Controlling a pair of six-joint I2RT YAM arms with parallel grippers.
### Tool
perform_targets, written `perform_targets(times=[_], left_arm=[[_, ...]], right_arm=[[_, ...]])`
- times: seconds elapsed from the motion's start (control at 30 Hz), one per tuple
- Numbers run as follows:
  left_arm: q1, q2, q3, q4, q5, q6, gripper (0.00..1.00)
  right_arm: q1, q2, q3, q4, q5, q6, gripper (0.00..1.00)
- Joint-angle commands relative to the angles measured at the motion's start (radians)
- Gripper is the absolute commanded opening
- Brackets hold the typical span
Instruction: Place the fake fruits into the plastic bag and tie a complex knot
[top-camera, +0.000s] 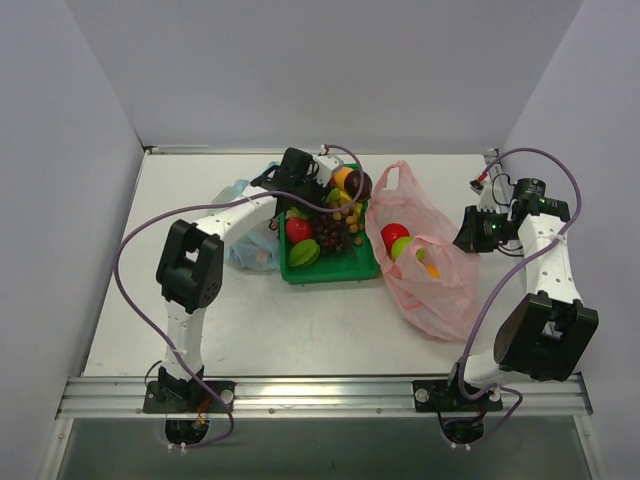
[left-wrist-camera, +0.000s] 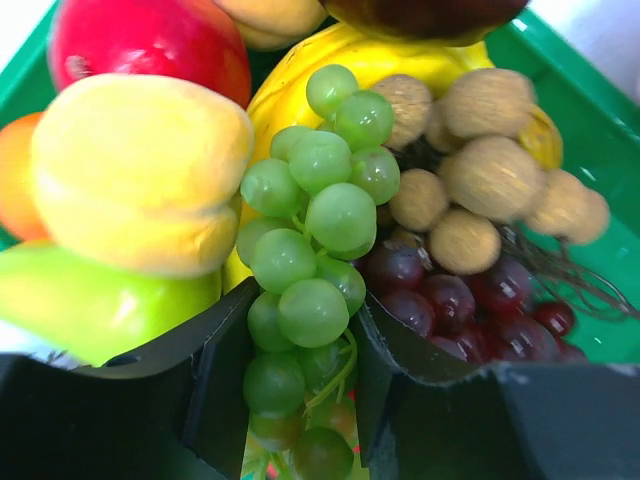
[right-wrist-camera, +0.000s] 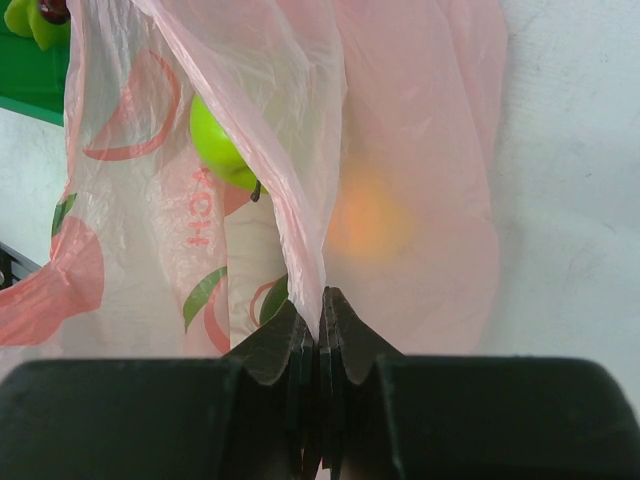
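Observation:
My left gripper (left-wrist-camera: 305, 330) is down in the green tray (left-wrist-camera: 590, 120), shut on a bunch of green grapes (left-wrist-camera: 310, 220) that fills the gap between its fingers. Around it lie purple grapes (left-wrist-camera: 450, 300), a red apple (left-wrist-camera: 150, 45) and a yellow fruit (left-wrist-camera: 140, 170). From above, the left gripper (top-camera: 325, 190) is over the tray's far end. The pink plastic bag (top-camera: 440, 280) lies right of the tray, holding a red apple (top-camera: 394, 236), a green fruit (top-camera: 402, 248) and an orange one (right-wrist-camera: 368, 220). My right gripper (right-wrist-camera: 322, 315) is shut on a fold of the bag's (right-wrist-camera: 250, 120) edge.
A light-blue bag (top-camera: 245, 250) lies against the left side of the green tray (top-camera: 330, 268), under the left arm. Brown round fruits (left-wrist-camera: 480, 170) sit next to the grapes. The right arm (top-camera: 545, 260) stands along the table's right edge.

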Motion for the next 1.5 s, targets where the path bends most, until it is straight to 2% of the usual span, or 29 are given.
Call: perform_targets(times=[0.0,0.43,0.57,0.73,0.83,0.93,0.97,1.0,1.17,1.33,1.47], left_arm=[[0.01,-0.148,0.001,0.022,0.011,-0.014,0.36],[0.01,-0.25,-0.003,-0.076,0.061,-0.043,0.34],[0.01,-0.267,-0.072,-0.098,0.129,-0.064,0.34],[0.012,-0.279,-0.169,-0.093,0.134,-0.1,0.36],[0.016,-0.281,-0.193,-0.095,0.141,-0.106,0.4],[0.025,-0.276,-0.203,-0.098,0.147,-0.11,0.52],[0.028,-0.27,-0.198,-0.102,0.146,-0.113,0.59],[0.03,-0.267,-0.195,-0.105,0.146,-0.115,0.6],[0.061,-0.248,-0.168,-0.108,0.172,-0.155,0.61],[0.088,-0.245,-0.14,-0.099,0.229,-0.222,0.5],[0.105,-0.253,-0.134,-0.07,0.245,-0.248,0.53]], right_arm=[[-0.008,-0.003,0.011,-0.041,-0.023,-0.012,0.0],[-0.008,-0.008,0.018,-0.043,-0.032,-0.012,0.0],[-0.008,-0.014,0.009,-0.043,-0.032,-0.014,0.0],[-0.009,-0.019,0.006,-0.044,-0.026,-0.02,0.0],[-0.008,-0.02,0.011,-0.046,-0.024,-0.017,0.0],[-0.008,-0.019,0.012,-0.047,-0.023,-0.018,0.0],[-0.009,-0.017,0.012,-0.047,-0.023,-0.018,0.0],[-0.008,-0.017,0.011,-0.046,-0.023,-0.017,0.0],[-0.008,-0.014,0.012,-0.047,-0.026,-0.014,0.0],[-0.008,-0.014,0.018,-0.049,-0.023,-0.012,0.0],[-0.008,-0.012,0.014,-0.049,-0.024,-0.015,0.0]])
